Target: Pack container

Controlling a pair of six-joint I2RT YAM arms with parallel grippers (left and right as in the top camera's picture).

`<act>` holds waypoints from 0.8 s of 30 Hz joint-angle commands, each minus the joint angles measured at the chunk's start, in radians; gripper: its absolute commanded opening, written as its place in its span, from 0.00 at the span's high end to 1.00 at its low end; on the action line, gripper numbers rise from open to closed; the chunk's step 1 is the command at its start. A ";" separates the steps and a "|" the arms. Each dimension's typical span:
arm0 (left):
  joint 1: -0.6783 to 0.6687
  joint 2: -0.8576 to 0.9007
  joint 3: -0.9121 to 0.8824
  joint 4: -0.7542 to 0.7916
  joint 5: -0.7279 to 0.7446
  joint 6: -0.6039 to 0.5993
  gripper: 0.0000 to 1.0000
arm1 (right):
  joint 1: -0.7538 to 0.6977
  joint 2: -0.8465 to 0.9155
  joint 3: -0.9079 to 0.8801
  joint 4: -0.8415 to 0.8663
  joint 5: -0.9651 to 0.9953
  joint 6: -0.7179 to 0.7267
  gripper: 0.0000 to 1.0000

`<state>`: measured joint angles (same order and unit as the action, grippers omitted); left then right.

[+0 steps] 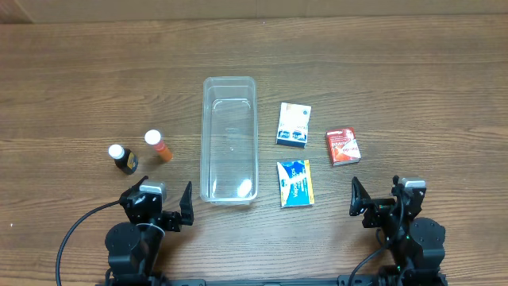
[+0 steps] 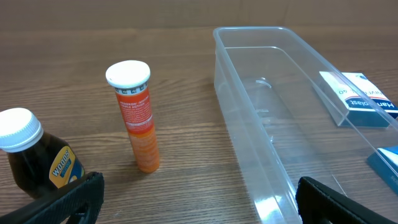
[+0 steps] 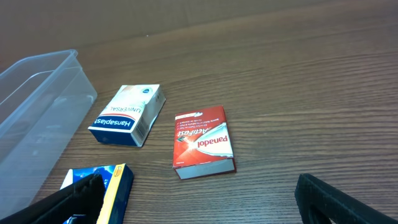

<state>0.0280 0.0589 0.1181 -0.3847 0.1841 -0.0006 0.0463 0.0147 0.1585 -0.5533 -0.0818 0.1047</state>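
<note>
The clear plastic container [image 1: 229,139] lies lengthwise in the middle of the table, empty; it also shows in the left wrist view [image 2: 280,112] and the right wrist view [image 3: 31,106]. Left of it stand an orange tube [image 1: 157,146] [image 2: 137,115] and a dark brown bottle [image 1: 123,159] [image 2: 31,158], both white-capped. Right of it lie a white-and-blue Hansaplast box [image 1: 294,124] [image 3: 127,115], a red Panadol box [image 1: 343,146] [image 3: 203,140] and a blue-and-yellow box [image 1: 294,183] [image 3: 102,186]. My left gripper [image 1: 163,205] [image 2: 199,205] and right gripper [image 1: 381,200] [image 3: 199,205] are open and empty near the front edge.
The wooden table [image 1: 397,71] stretches bare behind and beside the objects. Black cables run from the arm bases at the front edge.
</note>
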 commanded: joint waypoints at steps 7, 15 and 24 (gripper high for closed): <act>0.004 -0.007 -0.005 0.004 0.008 -0.006 0.00 | -0.003 -0.012 -0.010 0.003 -0.006 0.004 0.00; 0.004 -0.007 -0.005 0.004 0.008 -0.006 0.00 | -0.003 -0.012 -0.010 0.003 -0.006 0.004 0.00; 0.004 -0.007 -0.005 0.004 0.008 -0.006 0.00 | -0.003 -0.012 -0.011 0.029 0.048 -0.045 0.00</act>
<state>0.0280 0.0589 0.1181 -0.3847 0.1841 -0.0006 0.0463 0.0147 0.1585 -0.5526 -0.0818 0.1047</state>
